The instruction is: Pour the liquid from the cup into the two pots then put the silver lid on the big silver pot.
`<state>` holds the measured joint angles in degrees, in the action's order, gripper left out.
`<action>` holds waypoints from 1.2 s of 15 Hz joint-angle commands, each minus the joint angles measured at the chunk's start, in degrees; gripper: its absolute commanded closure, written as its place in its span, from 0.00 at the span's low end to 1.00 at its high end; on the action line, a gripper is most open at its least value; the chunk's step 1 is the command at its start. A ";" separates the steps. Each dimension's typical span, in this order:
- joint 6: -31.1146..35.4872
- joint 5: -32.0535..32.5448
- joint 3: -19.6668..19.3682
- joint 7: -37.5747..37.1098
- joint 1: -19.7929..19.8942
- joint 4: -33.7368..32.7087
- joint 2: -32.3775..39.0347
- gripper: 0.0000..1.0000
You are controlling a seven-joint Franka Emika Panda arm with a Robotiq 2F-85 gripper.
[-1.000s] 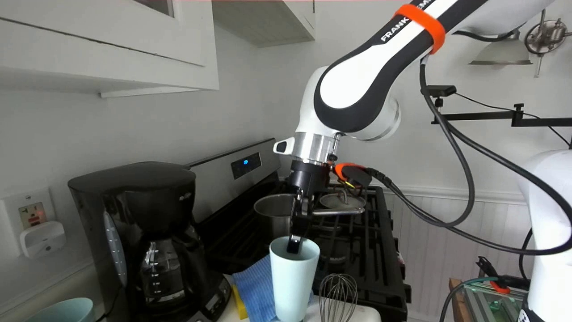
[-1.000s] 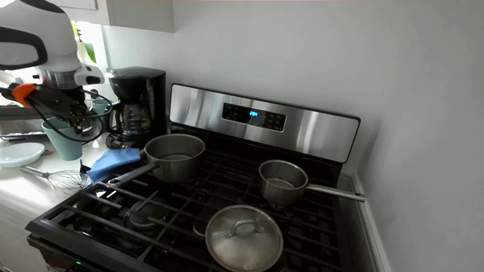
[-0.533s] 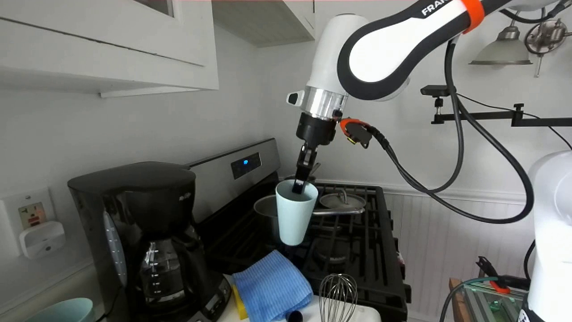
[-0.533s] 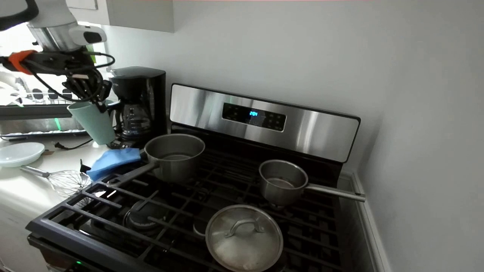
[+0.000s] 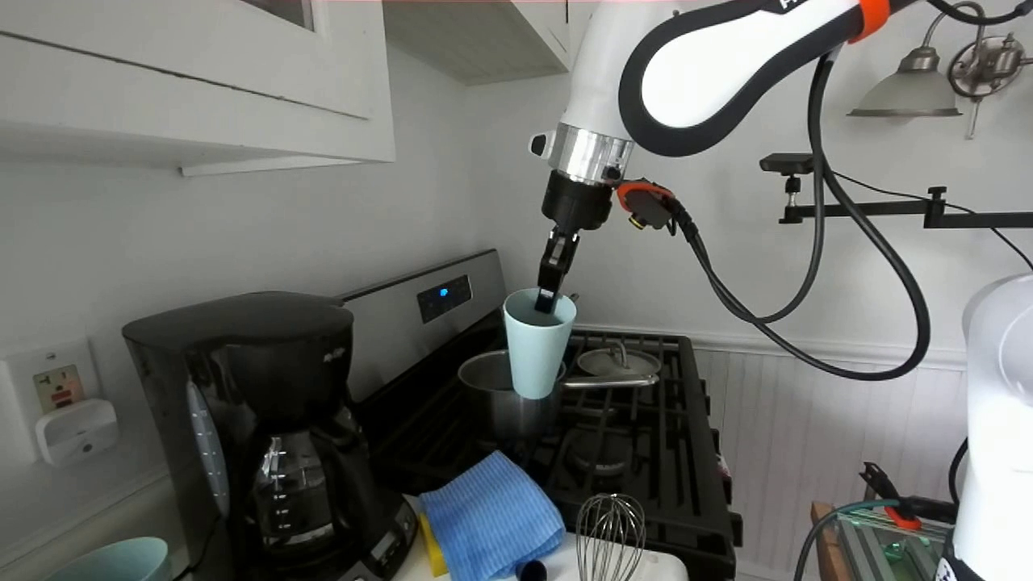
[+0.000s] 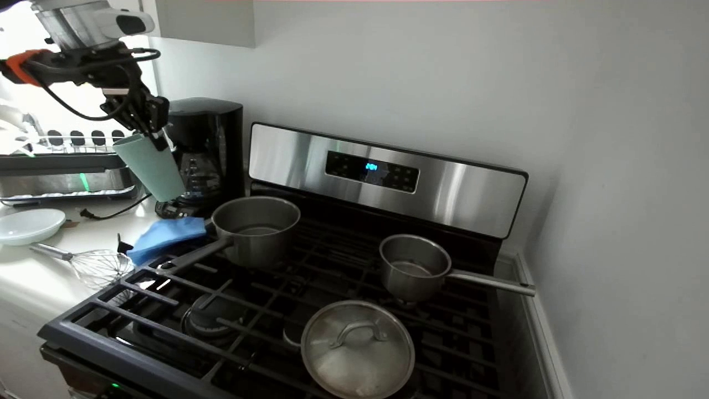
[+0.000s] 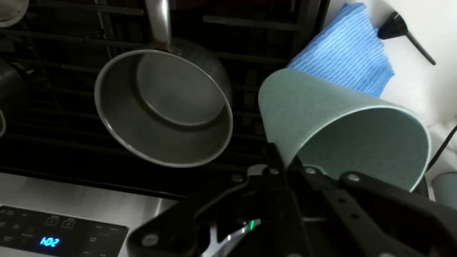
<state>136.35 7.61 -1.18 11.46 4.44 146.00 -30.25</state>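
Cup (image 5: 536,353) hangs tilted below fingers (image 7: 273,157); wall pinched between them, one inside, one outside.

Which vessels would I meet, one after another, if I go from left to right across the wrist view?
Smaller pot (cut off by the left edge) → big silver pot → tilted mint cup → second mint vessel (cut off by the right edge).

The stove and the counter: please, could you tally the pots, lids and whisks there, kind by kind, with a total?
Pots: 2 (big silver pot, smaller pot)
Lids: 1 (silver lid)
Whisks: 1 (wire whisk)
Total: 4
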 commanded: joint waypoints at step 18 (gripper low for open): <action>20.57 61.41 24.14 -54.89 37.49 -10.57 13.31 0.99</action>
<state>159.00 59.71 18.44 -34.65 38.65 138.05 -18.20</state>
